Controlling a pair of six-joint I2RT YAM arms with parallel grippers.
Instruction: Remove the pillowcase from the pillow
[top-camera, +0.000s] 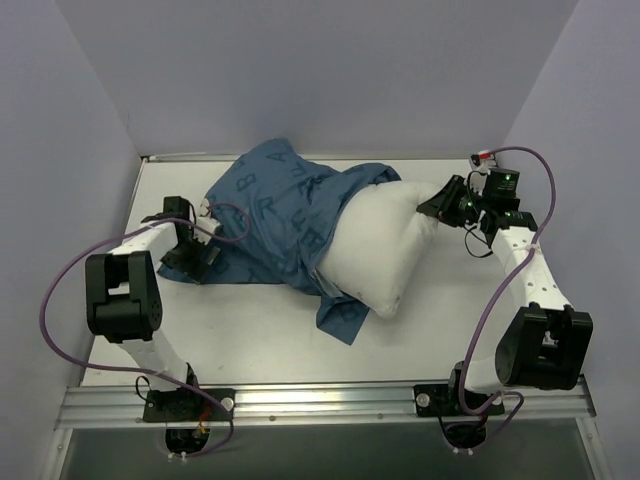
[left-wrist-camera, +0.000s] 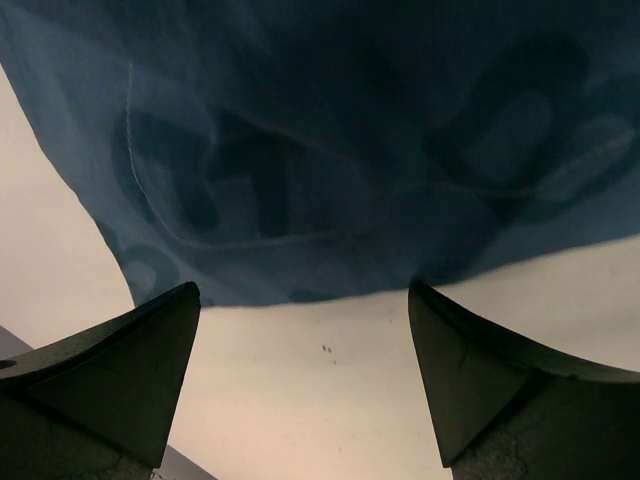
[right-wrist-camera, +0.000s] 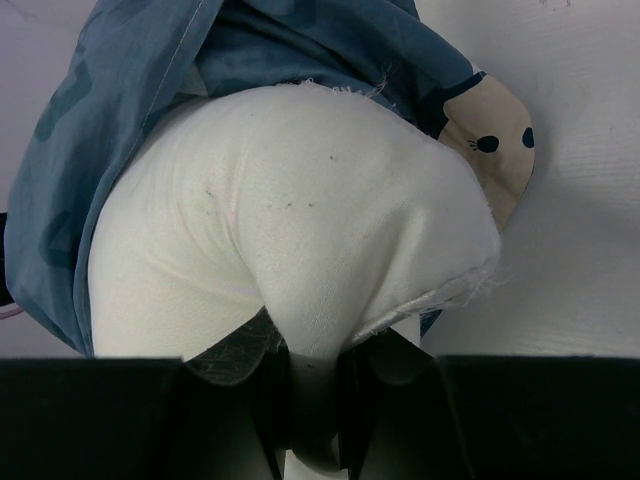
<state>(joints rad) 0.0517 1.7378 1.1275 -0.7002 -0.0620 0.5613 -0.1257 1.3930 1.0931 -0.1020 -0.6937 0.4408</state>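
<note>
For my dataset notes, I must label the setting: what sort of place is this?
Probably a robotics lab test cell: a white table, plain walls closing three sides, and two arms bolted to a metal rail.

Soft even light; dim, blurry close-ups

You see the soft blue fabric pillowcase (top-camera: 270, 212), printed with darker blue letters, lying crumpled and bunched toward ten o'clock in the top view. The plump plain white pillow (top-camera: 376, 250) sticks out of its open end toward three o'clock, about half bared, its lower corner pointing to five o'clock over a blue flap.
</note>
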